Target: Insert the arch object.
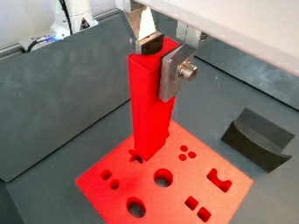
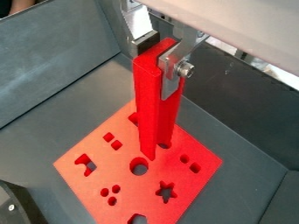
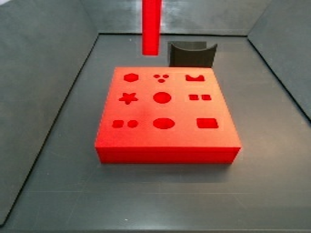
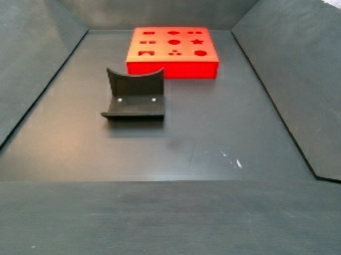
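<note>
My gripper (image 1: 162,61) is shut on the upper end of the arch object (image 1: 152,105), a long bright red bar held upright. Both wrist views show the silver fingers (image 2: 176,68) clamping it (image 2: 155,101). The bar hangs over the flat red board with shaped holes (image 1: 222,201), and its lower end points at the board's middle near a round hole (image 2: 140,166). In a side view the bar (image 3: 151,25) ends clearly above the board (image 3: 183,136); the gripper is out of frame there. In a side view the board (image 4: 186,48) shows, but the bar and gripper do not.
A dark grey block with a concave top (image 3: 191,53) stands on the floor just beyond the board; it also shows in a wrist view (image 1: 260,138) and a side view (image 4: 134,95). Grey walls (image 3: 73,64) enclose the floor on all sides.
</note>
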Controlling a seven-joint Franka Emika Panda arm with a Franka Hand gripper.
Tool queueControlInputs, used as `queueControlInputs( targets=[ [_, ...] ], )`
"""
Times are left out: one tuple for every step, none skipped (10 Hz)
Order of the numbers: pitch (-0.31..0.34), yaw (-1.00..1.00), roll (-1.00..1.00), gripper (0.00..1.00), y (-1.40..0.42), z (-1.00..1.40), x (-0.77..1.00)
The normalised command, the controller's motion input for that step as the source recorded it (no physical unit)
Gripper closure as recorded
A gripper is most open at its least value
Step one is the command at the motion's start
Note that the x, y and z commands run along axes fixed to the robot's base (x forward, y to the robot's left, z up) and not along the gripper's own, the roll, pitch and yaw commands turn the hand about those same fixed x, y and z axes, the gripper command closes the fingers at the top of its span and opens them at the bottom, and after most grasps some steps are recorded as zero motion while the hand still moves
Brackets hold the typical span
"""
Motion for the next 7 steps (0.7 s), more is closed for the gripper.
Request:
queueControlInputs(
  targets=[
    [0.0,0.0,0.01,1.0,0.0,0.0,0.05],
    [0.0,-0.21,0.0,1.0,0.22,-0.03,0.15],
    [-0.03,-0.51,0.0,1.0,0.46,-0.07,0.17],
    [-0.029,-0.69,0.0,1.0,0.35,-0.07,0.25],
    [-0.027,-0.85,0.0,1.0,0.2,-0.04,0.33],
    [-0.021,-0.86,0.0,1.0,0.19,-0.02,0.31],
    [-0.009,-0.9,0.0,1.0,0.15,-0.01,0.25]
  ],
)
